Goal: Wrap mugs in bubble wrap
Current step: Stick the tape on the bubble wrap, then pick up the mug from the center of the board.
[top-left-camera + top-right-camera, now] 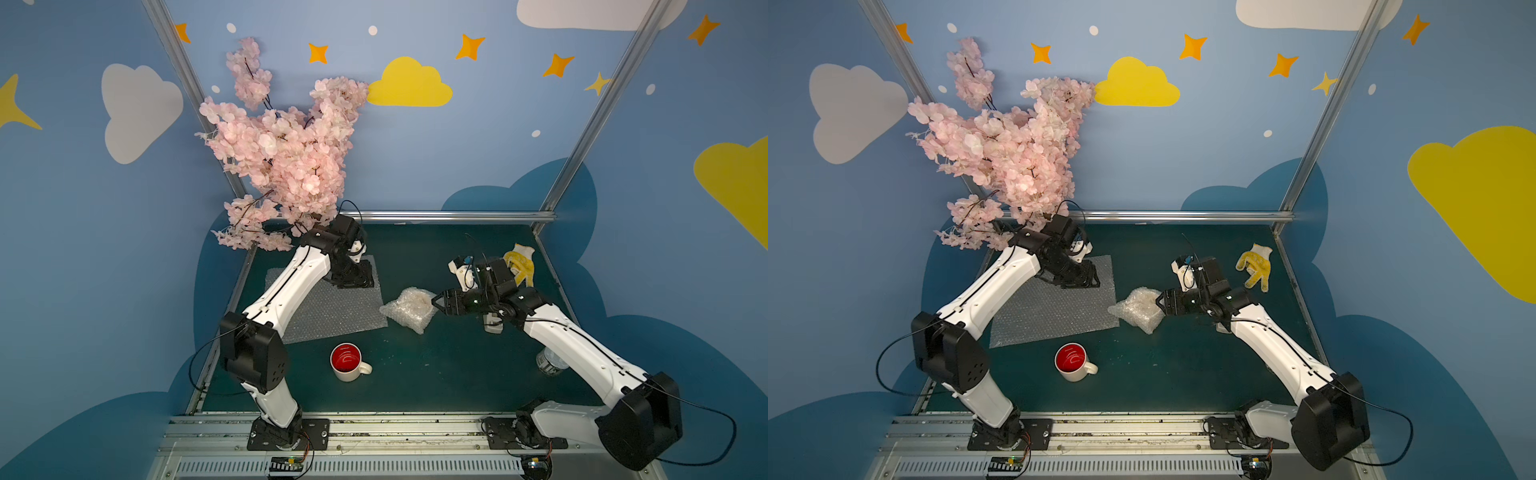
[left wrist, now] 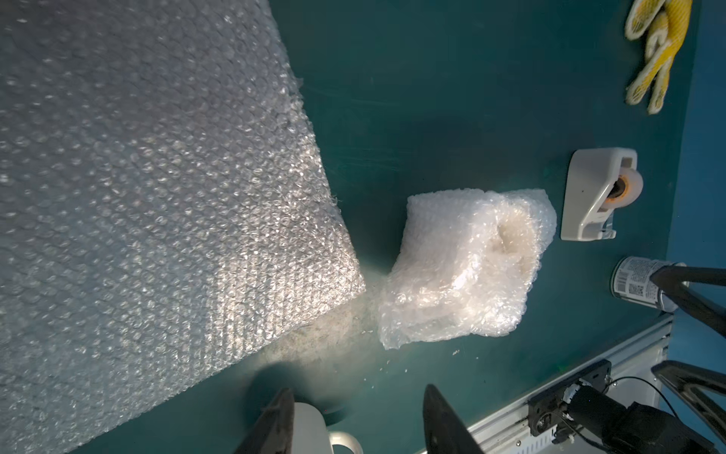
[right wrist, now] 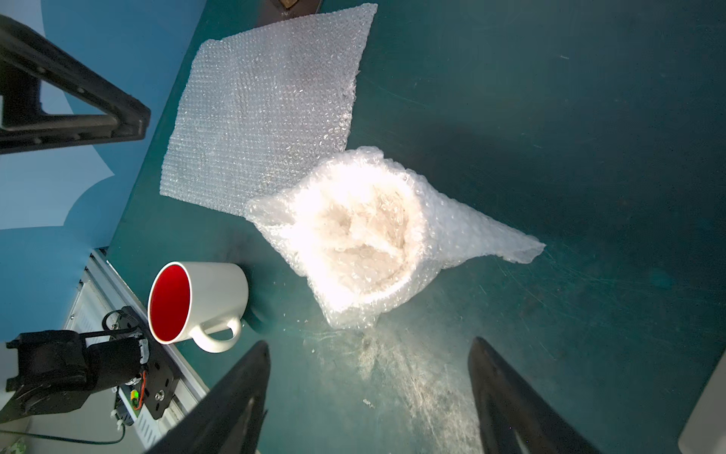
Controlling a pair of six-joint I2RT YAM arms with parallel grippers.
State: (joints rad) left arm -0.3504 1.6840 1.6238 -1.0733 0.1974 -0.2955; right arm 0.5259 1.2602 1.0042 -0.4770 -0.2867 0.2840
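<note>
The red-inside mug (image 1: 346,361) stands upright on the green bench (image 1: 436,374), and nothing is in it. Its handle points toward the right arm's side. Past the mug, farther from the arm bases, the flat bubble wrap sheet (image 1: 332,307) lies spread out. Beside that sheet, and farther from the mug, sits a lumpy bubble wrap bundle (image 1: 409,308). In the right wrist view the bundle (image 3: 365,236) is open like a cup, with a creamy white round shape showing through the plastic.

The right tool (image 1: 435,305) is just beside the bundle. Its jaws are wide apart and hold nothing; I cannot tell if a tip brushes the plastic. The left tool (image 1: 356,282) hangs over the far corner of the flat sheet. In the left wrist view its jaws (image 2: 357,424) are partly apart and hold nothing.

Far from the mug, past the bundle, lie a yellow-and-white glove (image 1: 1255,266), a white tape holder (image 2: 597,192) and a small can (image 2: 638,283). The can has a label with tiny print and a square code, too small to read.
</note>
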